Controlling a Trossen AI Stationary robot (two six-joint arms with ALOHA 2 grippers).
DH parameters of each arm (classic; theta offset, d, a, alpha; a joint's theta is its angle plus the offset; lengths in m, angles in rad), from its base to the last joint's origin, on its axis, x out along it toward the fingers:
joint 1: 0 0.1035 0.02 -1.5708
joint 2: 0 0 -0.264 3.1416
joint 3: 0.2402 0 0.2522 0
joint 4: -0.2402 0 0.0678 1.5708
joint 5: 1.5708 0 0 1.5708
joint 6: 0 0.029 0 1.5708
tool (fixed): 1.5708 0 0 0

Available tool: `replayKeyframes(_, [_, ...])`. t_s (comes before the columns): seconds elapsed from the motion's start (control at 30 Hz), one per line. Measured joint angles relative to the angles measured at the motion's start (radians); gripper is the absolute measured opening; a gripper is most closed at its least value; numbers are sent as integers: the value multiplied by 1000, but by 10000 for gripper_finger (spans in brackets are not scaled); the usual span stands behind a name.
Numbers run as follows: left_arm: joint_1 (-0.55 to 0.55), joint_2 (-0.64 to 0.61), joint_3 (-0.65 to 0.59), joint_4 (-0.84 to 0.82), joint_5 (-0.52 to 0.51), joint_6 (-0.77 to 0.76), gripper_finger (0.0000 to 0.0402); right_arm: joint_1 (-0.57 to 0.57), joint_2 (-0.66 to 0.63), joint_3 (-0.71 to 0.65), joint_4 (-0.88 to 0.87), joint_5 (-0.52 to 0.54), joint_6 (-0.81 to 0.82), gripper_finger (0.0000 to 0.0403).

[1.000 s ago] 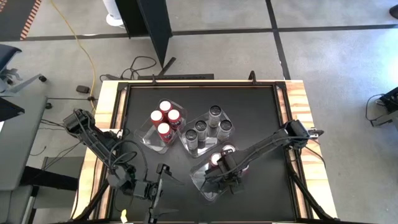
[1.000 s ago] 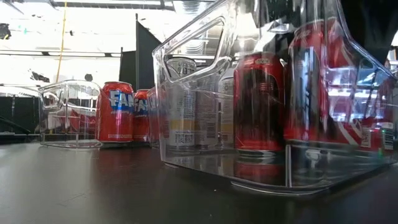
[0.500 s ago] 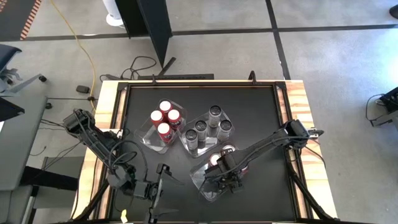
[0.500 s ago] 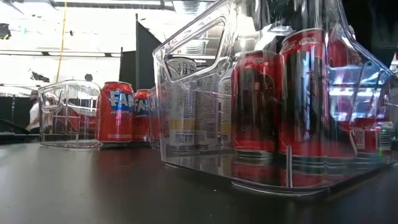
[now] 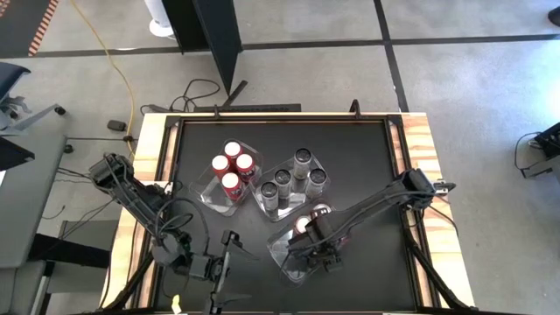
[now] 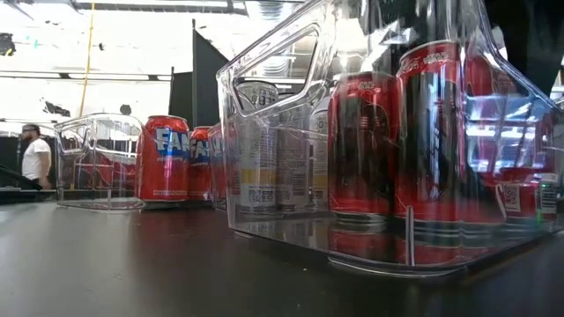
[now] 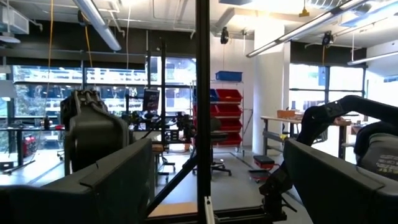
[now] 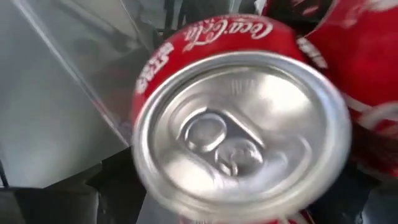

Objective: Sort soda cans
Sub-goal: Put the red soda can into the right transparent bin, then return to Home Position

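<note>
The soda cans sit grouped by kind in clear trays mid-frame in the high view: red ones (image 5: 232,166) in the left tray (image 5: 206,194), dark-topped silver ones (image 5: 294,178) in the middle, and red cola cans (image 6: 421,132) in the lower tray (image 5: 278,254). The right gripper (image 5: 317,249) hangs over that lower tray, fingers spread, a can top (image 8: 239,134) just beneath, apparently just set down. The left gripper (image 5: 217,267) waits at the lower edge, fingers spread. The bench (image 5: 367,157) is matt black with a wooden rim; a person (image 6: 35,158) stands in the workshop behind.
</note>
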Motion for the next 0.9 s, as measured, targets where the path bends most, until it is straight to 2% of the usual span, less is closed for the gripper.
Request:
replayKeyframes(0.27, [8, 0, 0, -9, 0, -16, 359, 19, 0, 137, -71, 56, 0, 379])
replayKeyframes(0.53, [8, 0, 0, -9, -1, -25, 359, 99, -6, 292, -173, 260, 27, 378])
replayKeyframes(0.6, [8, 0, 0, -9, -32, -25, 355, 130, -21, 331, -169, 302, 45, 372])
replayKeyframes(0.7, [9, -7, 0, -38, -111, -26, 337, 188, -73, 372, -151, 378, 81, 351])
replayKeyframes(0.77, [16, -29, 0, -112, -124, -56, 315, 235, -125, 377, -119, 449, 112, 326])
replayKeyframes(0.9, [40, -87, 0, -243, -126, -124, 245, 341, -219, 377, -26, 620, 158, 256])
